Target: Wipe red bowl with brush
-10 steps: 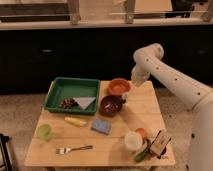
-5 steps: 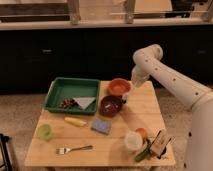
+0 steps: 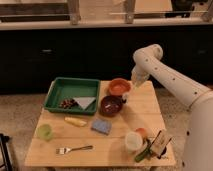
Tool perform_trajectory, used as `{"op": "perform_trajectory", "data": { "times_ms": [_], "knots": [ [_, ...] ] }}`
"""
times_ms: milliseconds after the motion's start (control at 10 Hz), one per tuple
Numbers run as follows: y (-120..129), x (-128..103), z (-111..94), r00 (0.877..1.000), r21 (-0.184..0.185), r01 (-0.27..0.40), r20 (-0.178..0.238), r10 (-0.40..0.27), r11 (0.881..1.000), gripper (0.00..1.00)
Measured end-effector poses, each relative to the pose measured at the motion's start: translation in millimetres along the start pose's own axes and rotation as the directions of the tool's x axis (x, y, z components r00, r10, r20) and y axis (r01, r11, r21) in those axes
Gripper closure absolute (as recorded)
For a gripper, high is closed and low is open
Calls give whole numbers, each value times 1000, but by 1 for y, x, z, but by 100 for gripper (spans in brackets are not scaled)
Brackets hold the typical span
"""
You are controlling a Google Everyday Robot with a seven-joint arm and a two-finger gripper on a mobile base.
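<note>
The red bowl sits on the wooden table at the back middle, just right of the green tray. My gripper hangs at the bowl's right rim, at the end of the white arm that comes in from the right. It holds the brush, whose slim white handle runs down to a small dark head between the red bowl and the maroon bowl. The head is at the red bowl's front right edge; I cannot tell if it touches.
A green tray holds a white napkin and dark bits. In front lie a yellow piece, blue sponge, green cup and fork. A white cup, orange item and snack bag stand front right.
</note>
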Motion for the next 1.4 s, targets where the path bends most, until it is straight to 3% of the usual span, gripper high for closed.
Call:
{"op": "perform_trajectory", "data": {
  "times_ms": [600, 900, 1400],
  "knots": [
    [-8, 19, -21, 996, 50, -55, -64, 58, 997, 99],
    [-21, 28, -25, 989, 94, -116, -83, 124, 989, 99],
    [-46, 40, -10, 975, 132, -196, -79, 208, 972, 99]
  ]
}}
